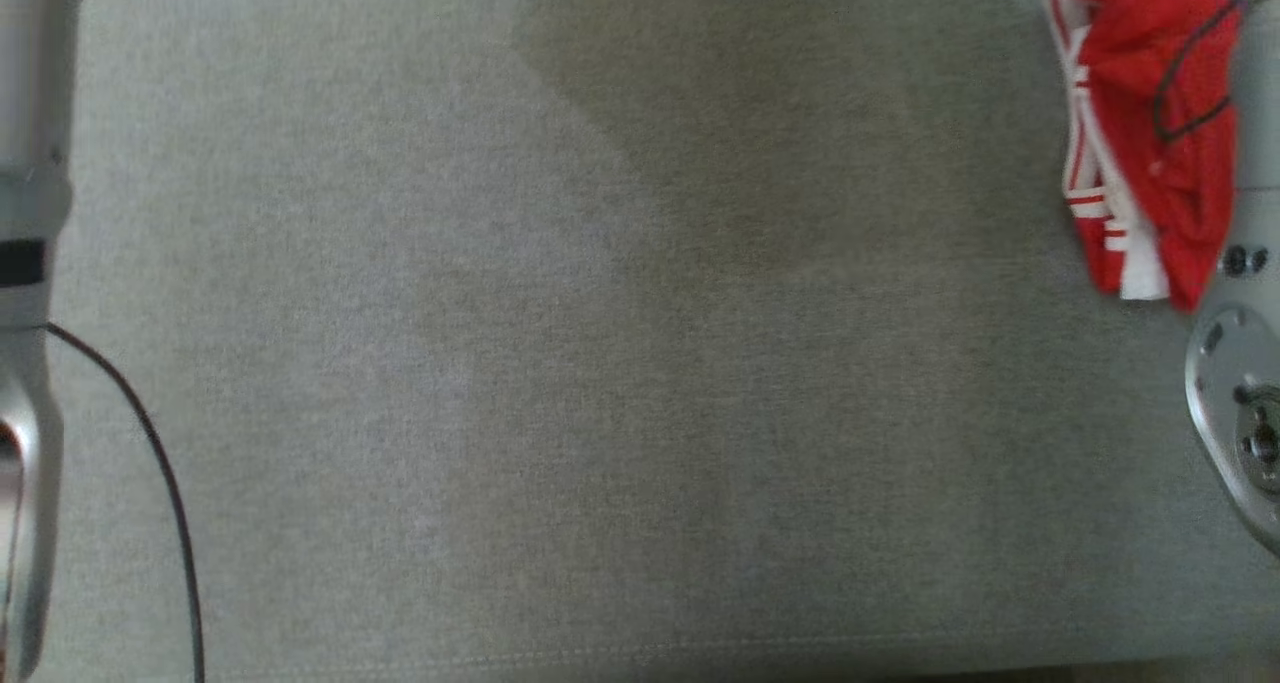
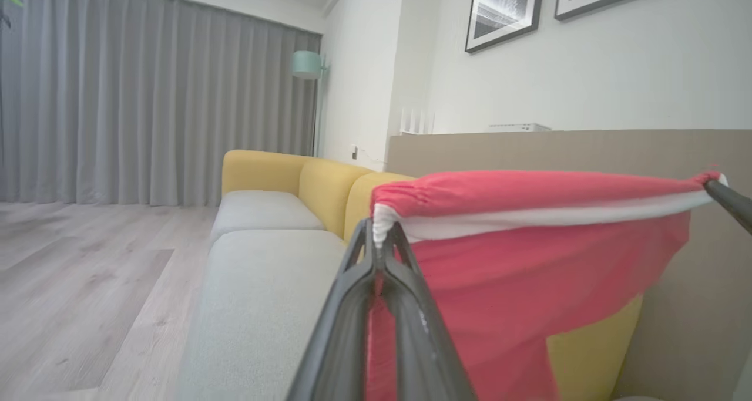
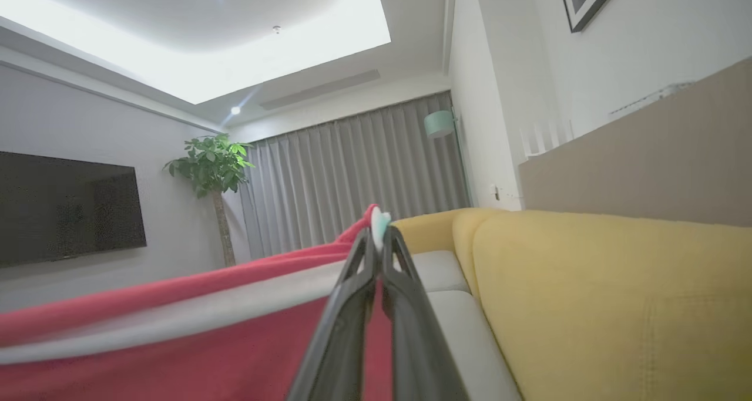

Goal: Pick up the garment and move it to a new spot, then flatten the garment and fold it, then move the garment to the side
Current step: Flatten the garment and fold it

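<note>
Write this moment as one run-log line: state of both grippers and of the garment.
left gripper: jaws shut on garment | right gripper: jaws shut on garment | garment: stretched between both, above sofa seat | fold: not begun

Home living rm. A long sofa [image 2: 320, 192] w/ yellow backs & grey seat cushions runs along a white wall. Grey floor-length curtains [image 2: 147, 107] cover the far end, w/ a teal-shaded floor lamp [image 2: 307, 65] in the corner beside them. Two framed pictures [image 2: 505, 10] hang high on the wall behind the sofa. Opposite wall has a flat dark TV [image 3: 67, 207] mounted on it, w/ a tall leafy potted plant [image 3: 211, 163] next to it. Pale wood-plank floor [image 2: 76, 272]. Ceiling [image 3: 205, 37] has a big recessed lit panel & small spotlights. Head view looks straight down on grey woven upholstery [image 1: 600, 363] w/ a stitched seam.
</note>
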Available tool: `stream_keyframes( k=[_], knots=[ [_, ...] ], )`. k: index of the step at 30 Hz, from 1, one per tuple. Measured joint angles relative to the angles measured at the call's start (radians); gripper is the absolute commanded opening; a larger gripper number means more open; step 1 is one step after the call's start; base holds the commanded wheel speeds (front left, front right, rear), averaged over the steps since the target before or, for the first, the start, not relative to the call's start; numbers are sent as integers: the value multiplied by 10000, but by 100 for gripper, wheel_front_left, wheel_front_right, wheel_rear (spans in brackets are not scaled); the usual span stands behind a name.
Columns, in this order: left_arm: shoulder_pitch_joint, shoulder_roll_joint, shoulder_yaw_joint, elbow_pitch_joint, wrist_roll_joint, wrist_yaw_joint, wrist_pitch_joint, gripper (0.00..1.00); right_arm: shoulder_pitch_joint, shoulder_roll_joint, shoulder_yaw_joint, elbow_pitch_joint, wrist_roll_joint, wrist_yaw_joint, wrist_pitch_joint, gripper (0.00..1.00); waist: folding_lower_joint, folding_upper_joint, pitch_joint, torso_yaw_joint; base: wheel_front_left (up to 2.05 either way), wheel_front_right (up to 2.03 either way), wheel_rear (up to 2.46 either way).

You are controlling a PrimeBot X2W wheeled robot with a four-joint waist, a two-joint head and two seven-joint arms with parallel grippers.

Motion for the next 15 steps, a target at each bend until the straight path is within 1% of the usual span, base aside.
stream_keyframes(
  k=[4, 8, 12, 15],
  knots=[
    [80, -107, -688, 915, 2, -8, -316, 0, 58, 0, 245, 1430, 401, 0, -474, 0, -1, 0, 354, 145, 0, 0, 0],
    [771, -230, -1841, 1204, -395, -10, -527, 0, 644, -42, 508, 2819, 1172, 0, -569, 0, 0, 0, 536, 322, 0, 0, 0],
    [1883, -40, -2890, 1386, -706, -10, -617, 0, 1516, -77, 1154, 4086, 1275, 0, -495, 0, -1, 0, 438, 424, 0, 0, 0],
    [2598, 203, -3486, 1371, -988, -10, -629, 0, 1952, -81, 1616, 4646, 1279, 0, -330, 0, -3, 0, 223, 473, 0, 0, 0]
  ],
)
